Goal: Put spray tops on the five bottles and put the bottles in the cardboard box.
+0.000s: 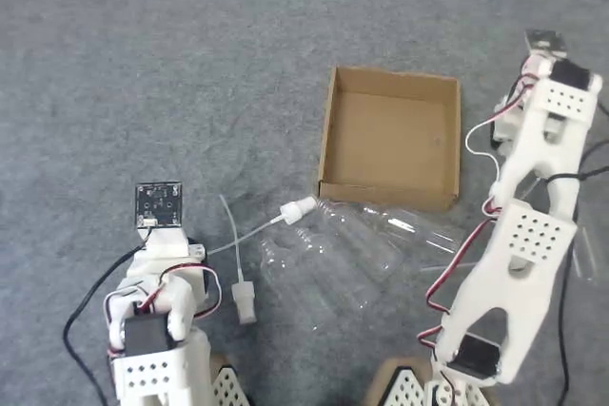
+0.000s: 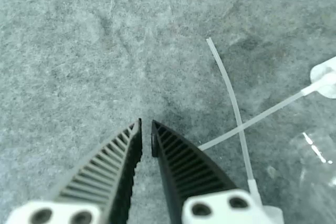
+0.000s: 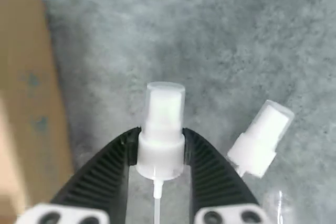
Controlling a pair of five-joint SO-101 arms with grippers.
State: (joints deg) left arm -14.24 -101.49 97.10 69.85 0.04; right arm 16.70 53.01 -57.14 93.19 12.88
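My right gripper (image 3: 161, 136) is shut on a white spray top (image 3: 164, 114) whose tube hangs down between the fingers. It is held above the grey mat, to the right of the cardboard box (image 3: 23, 108). A second spray top (image 3: 261, 139) lies on the mat beside it. My left gripper (image 2: 146, 127) is shut with nothing in it, low over the mat. Two thin tubes (image 2: 239, 124) cross just ahead of it. They belong to two spray tops (image 1: 298, 209) (image 1: 245, 302) lying on the mat. Several clear bottles (image 1: 328, 259) lie on their sides in front of the cardboard box (image 1: 390, 135).
The box is open at the top and has nothing in it. The right arm (image 1: 533, 225) stretches along the table's right side, past the box's right wall. The left arm (image 1: 162, 282) is at the near left. Bare grey mat lies to the left of and behind the box.
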